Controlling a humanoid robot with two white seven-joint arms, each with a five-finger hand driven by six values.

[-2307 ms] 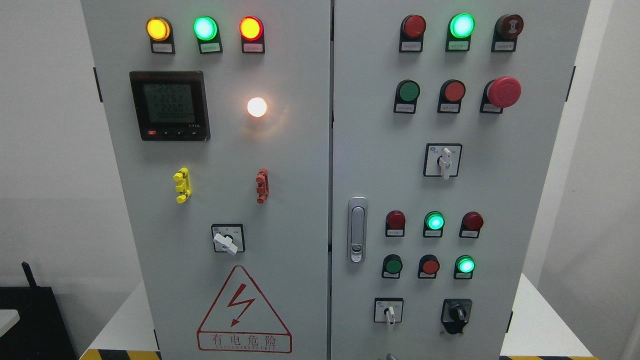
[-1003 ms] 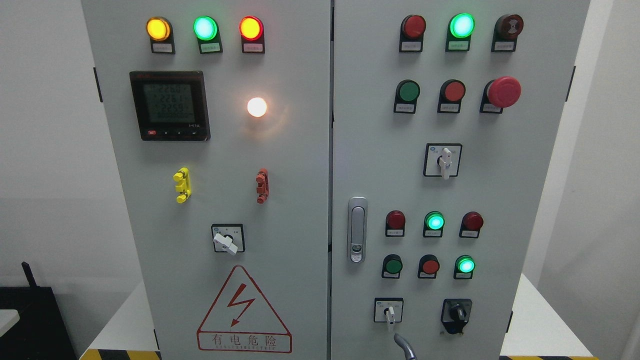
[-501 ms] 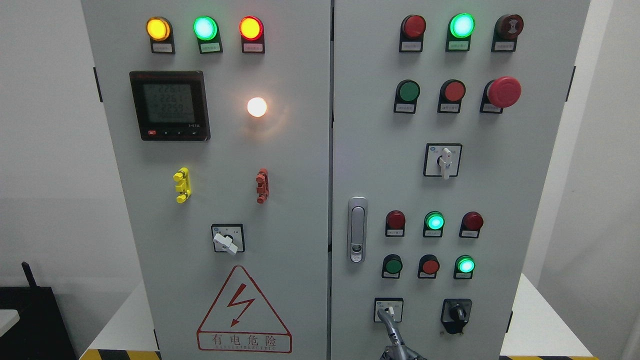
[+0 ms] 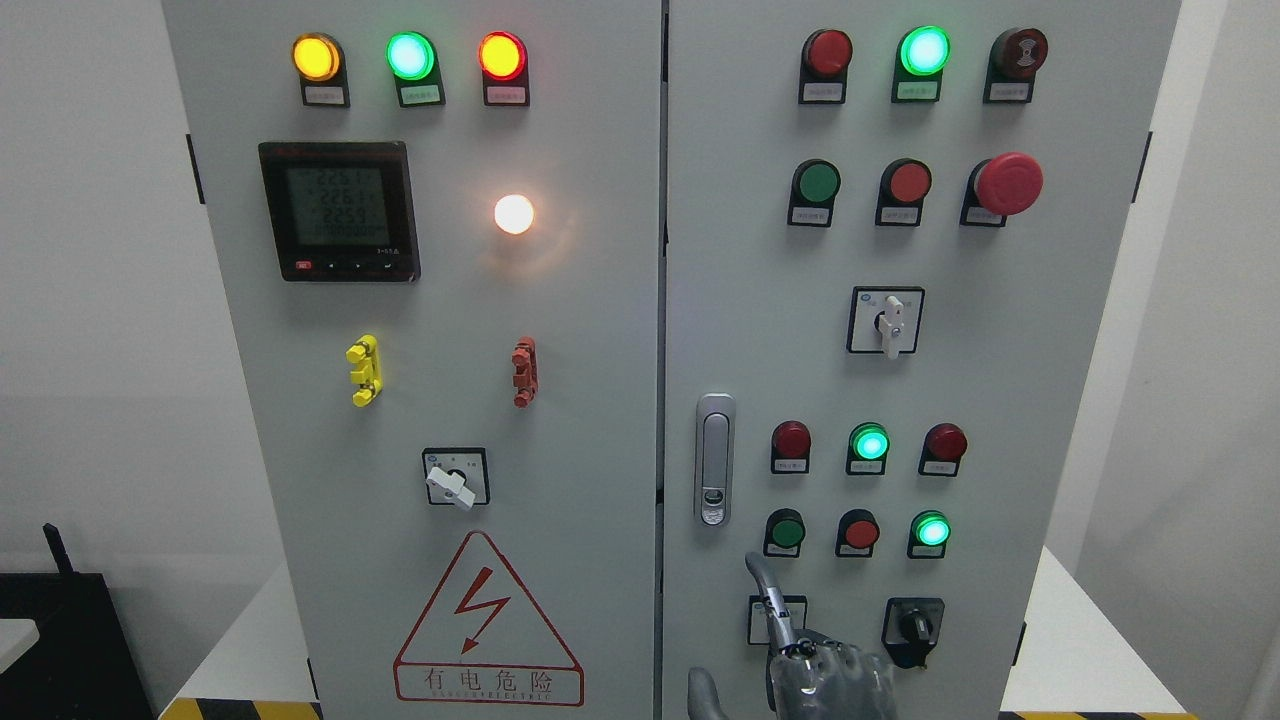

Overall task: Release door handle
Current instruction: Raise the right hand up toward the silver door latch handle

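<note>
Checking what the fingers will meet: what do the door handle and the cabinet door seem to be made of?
The door handle looks like metal with a satin chrome finish: silver-grey, with soft highlights along its rounded rim. It could also be plated plastic. The cabinet door looks like sheet steel in matte light-grey paint: flat, even colour, with only a diffuse glow around the lamps.

One robot hand (image 4: 815,670) shows at the bottom edge: grey metallic shell, slender silvery jointed fingers (image 4: 768,590), dark gaps at the knuckles
</note>
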